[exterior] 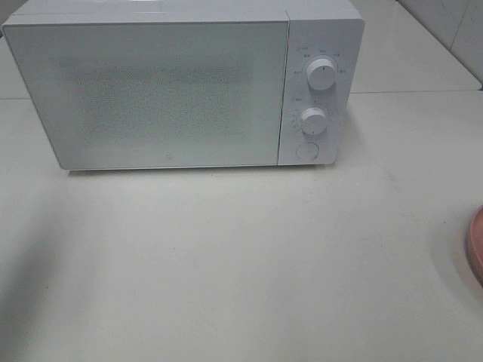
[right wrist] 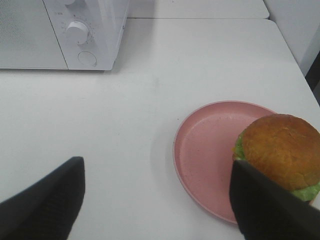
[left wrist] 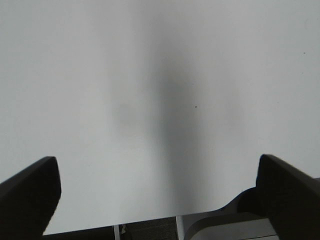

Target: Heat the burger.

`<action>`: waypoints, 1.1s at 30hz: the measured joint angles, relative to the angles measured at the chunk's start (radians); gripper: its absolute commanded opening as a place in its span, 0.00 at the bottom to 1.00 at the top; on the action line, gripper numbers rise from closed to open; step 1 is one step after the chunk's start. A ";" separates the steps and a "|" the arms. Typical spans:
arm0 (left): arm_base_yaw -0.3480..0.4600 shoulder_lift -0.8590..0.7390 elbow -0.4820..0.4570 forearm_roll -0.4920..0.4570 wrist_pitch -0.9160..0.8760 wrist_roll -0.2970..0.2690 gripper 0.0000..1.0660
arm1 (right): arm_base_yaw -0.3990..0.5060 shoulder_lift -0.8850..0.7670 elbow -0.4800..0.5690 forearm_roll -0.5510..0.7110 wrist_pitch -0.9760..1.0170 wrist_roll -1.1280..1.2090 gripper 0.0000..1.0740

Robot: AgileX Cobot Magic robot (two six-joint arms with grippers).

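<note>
The burger [right wrist: 282, 150], with a golden-brown bun and green lettuce at its edge, sits on the right side of a round pink plate [right wrist: 205, 145] in the right wrist view. My right gripper [right wrist: 157, 200] hovers open above the table, nothing between its fingers. One dark fingertip [right wrist: 270, 210] covers the burger's near edge in the picture. My left gripper [left wrist: 157, 195] is wide open over bare white tabletop and holds nothing. The white microwave [exterior: 173, 83] stands at the back with its door shut. Neither gripper shows in the exterior high view.
The microwave has two round knobs [exterior: 321, 75] and a round button [exterior: 306, 150] on its right panel. Only the plate's rim [exterior: 477, 245] shows at the right edge of the exterior high view. White tabletop [exterior: 241, 264] lies in front of the microwave.
</note>
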 measured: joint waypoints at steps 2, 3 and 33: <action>0.008 -0.025 0.022 0.007 0.002 0.007 0.93 | 0.000 0.000 0.000 0.000 0.000 0.000 0.71; 0.012 -0.075 0.071 0.022 0.009 0.014 0.93 | 0.000 0.000 0.000 0.000 0.000 0.000 0.71; 0.015 -0.988 0.385 0.076 -0.102 0.020 0.92 | 0.000 0.000 0.000 0.000 0.000 0.000 0.71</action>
